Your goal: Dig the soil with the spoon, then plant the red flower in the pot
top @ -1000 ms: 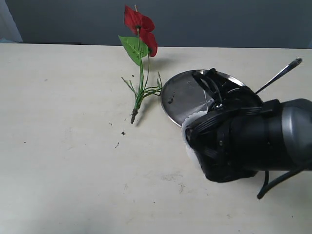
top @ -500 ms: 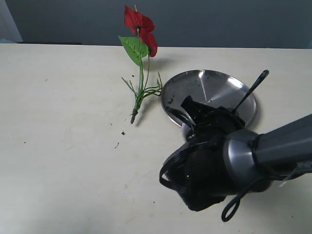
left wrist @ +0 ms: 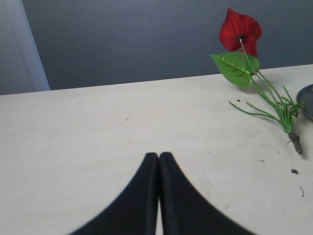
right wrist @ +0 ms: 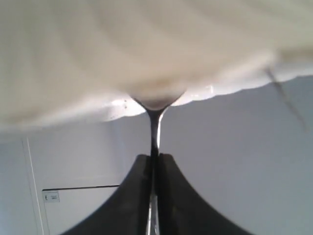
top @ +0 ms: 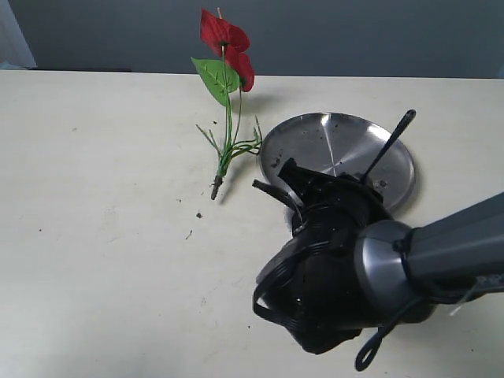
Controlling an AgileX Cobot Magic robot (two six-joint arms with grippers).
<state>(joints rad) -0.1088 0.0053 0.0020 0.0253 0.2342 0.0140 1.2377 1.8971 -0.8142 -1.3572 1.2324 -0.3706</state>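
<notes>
The red flower (top: 224, 35) lies flat on the table, its stems (top: 227, 150) ending just left of the steel plate; it also shows in the left wrist view as flower (left wrist: 239, 32). My right gripper (right wrist: 154, 155) is shut on the spoon (right wrist: 154, 128), whose thin steel shaft runs from the jaws up to the pot (right wrist: 146, 58), a white scalloped rim filling that view. In the exterior view the spoon handle (top: 387, 146) slants up over the plate, and my right arm (top: 339, 276) hides the pot and the soil. My left gripper (left wrist: 159, 154) is shut and empty over bare table.
A round steel plate (top: 331, 146) with dark soil specks (top: 276, 163) sits behind the right arm. A few soil crumbs (top: 198, 214) lie on the table left of it. A grey wall runs behind the table's far edge.
My right arm has swung down and left toward the front of the table, uncovering most of the plate. The spoon handle moved left and now stands steeper over the plate.
</notes>
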